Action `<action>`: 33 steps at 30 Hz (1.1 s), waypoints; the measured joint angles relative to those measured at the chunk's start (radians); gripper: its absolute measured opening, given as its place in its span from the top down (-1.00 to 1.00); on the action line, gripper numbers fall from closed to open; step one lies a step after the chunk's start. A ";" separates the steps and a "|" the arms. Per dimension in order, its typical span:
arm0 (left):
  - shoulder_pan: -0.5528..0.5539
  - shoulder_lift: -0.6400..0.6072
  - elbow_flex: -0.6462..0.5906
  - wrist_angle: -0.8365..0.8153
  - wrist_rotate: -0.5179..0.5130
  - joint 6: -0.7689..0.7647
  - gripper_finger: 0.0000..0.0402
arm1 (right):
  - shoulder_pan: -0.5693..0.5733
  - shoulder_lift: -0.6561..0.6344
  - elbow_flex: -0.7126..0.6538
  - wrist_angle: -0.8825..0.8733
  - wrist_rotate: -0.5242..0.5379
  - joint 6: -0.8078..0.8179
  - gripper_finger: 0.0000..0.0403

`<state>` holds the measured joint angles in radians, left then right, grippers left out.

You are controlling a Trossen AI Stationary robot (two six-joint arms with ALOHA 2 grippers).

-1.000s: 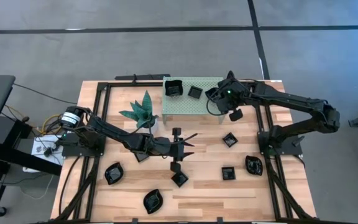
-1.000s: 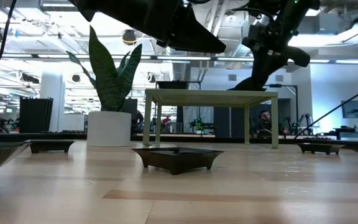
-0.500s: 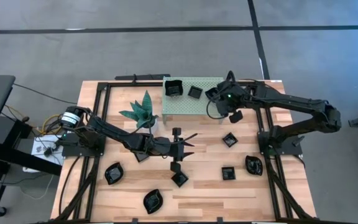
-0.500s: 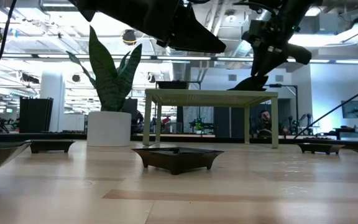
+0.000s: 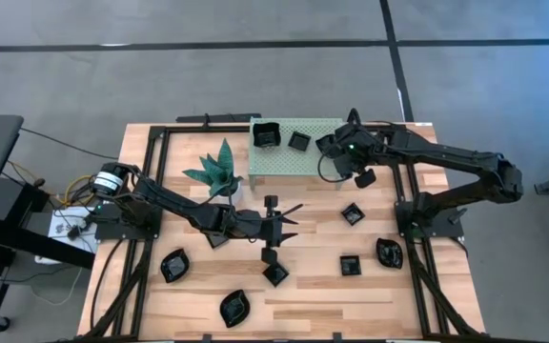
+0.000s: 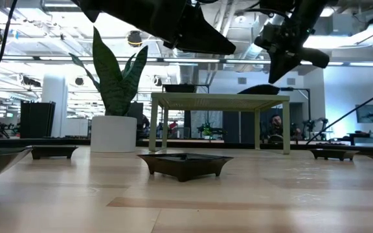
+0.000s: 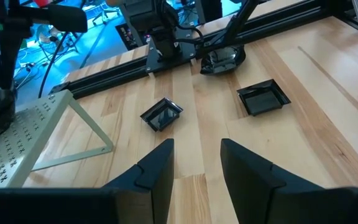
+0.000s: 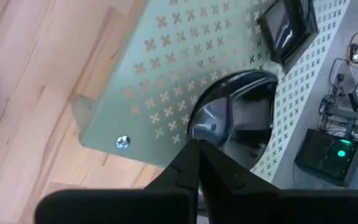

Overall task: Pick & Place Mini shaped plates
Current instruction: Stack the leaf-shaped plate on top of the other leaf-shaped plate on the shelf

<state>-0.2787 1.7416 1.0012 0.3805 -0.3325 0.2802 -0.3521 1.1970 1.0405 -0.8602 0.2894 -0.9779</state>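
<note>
Three plates are seen on the green shelf (image 5: 289, 157); the round plate (image 8: 238, 121) lies just ahead of the right tool (image 8: 196, 163), whose fingers are pressed together, gripping nothing. The left tool (image 7: 196, 163), fingers apart and empty, is held above the desk (image 5: 313, 286), with a square plate (image 7: 161, 114) beyond it.

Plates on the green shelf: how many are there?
3: a large one at the left end, a small square one beside it, a round one at the right end. None seems hidden.
</note>
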 joint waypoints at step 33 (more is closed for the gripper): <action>0.000 0.000 0.000 0.003 0.000 0.000 0.33 | 0.523 -0.007 0.143 -0.541 -0.102 1.165 0.55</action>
<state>-0.2787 1.7420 1.0012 0.3836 -0.3321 0.2800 0.1713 1.1900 1.1831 -1.4012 0.1873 0.1874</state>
